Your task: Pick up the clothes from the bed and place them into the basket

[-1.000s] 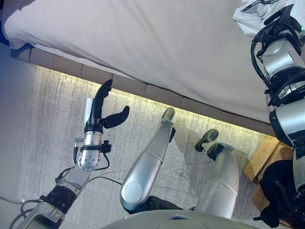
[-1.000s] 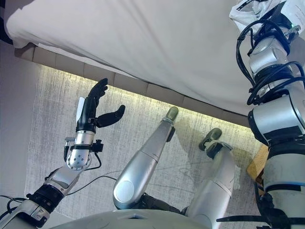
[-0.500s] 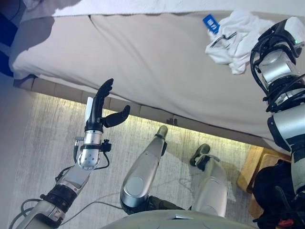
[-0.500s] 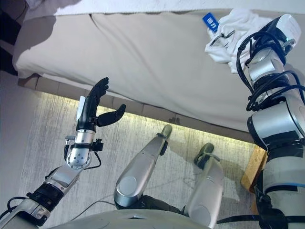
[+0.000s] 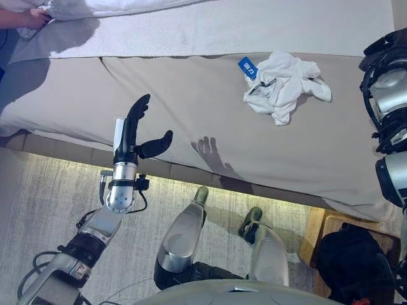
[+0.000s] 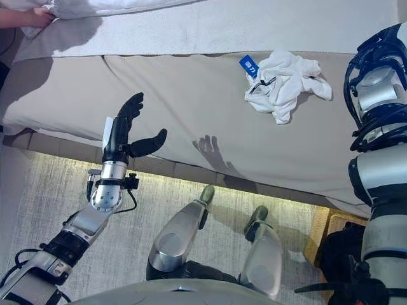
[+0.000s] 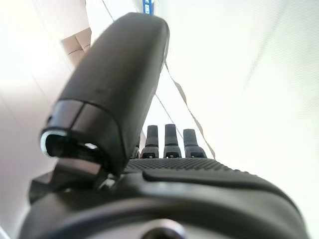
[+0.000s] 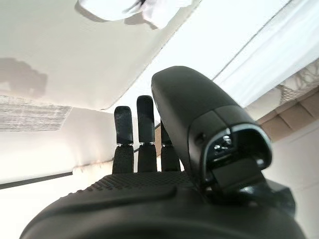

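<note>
the head has tipped up over the last second: the bed (image 5: 191, 121) fills far more of the view now, and the white clothes (image 5: 280, 86), cut off at the upper right edge before, lie fully in sight in the upper right of the frame, crumpled on the beige cover with a blue tag at their left edge. that reads as the robot finding its target, with nothing picked up yet. the left hand (image 5: 133, 130) holds the same pose in the left of the frame, over the bed's near edge, fingers (image 5: 138, 108) straight and thumb spread, empty and well apart from the clothes. the right hand (image 8: 149, 164) shows in its own wrist view, fingers bent and nearly closed, the clothes beyond its fingertips and not touched. the basket (image 5: 315, 222) sits at the lower right, on the floor beside the bed. a person's hand (image 5: 22, 18) grips bedding in the upper left corner.
</note>
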